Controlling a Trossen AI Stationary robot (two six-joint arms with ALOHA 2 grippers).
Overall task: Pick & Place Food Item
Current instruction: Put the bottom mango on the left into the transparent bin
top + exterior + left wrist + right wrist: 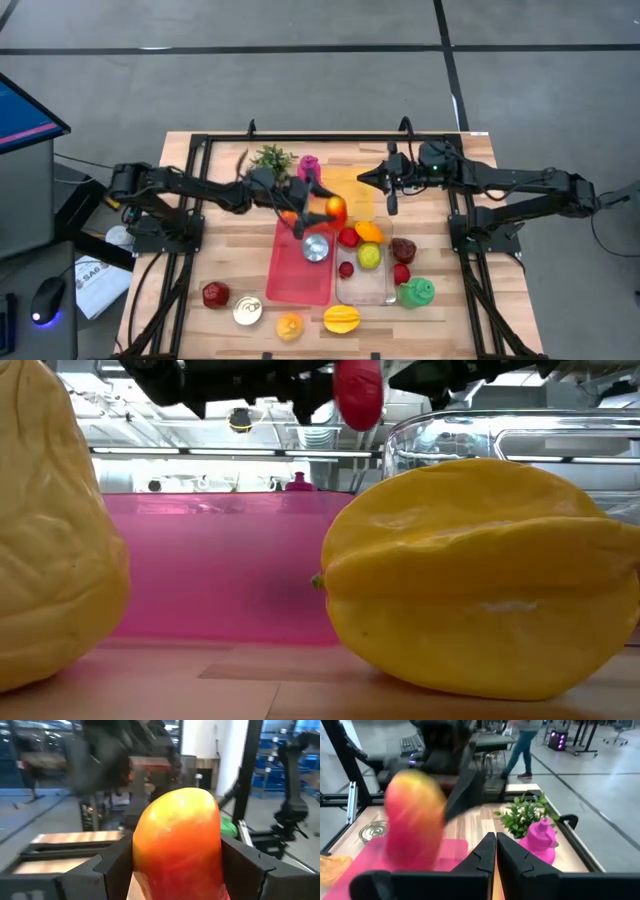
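- Nearest the low camera sit a yellow starfruit (480,575) and a second yellow fruit (50,530) on the desk (230,250), with the pink tray (300,265) just behind them.
- Mango (335,210), red and orange, is the task's thing: it hangs above the desk, gripped in the left tool (322,207), whose fingers (112,865) press it from both sides in the left wrist view.
- Its long axis appears to stand roughly upright between those fingers, judging from the wrist and low views.
- Below and toward 5 o'clock from the mango, in the high view, lies the clear container (365,280), already holding a red fruit, an orange one and a green one; the pink tray with its silver tin (316,247) lies toward 6 o'clock.
- Which of the two is the goal cannot be told, though the container looks the likelier; both lie close beneath the left arm's reach.
- Farther off, at about 2 o'clock from the mango, the right tool (385,178) hovers clenched and empty, its fingers together in its own wrist view.
- Beyond it stand a green plant (272,158) and a magenta vase (309,166) by the desk's far edge.
- A person (522,742) walks in the room behind.
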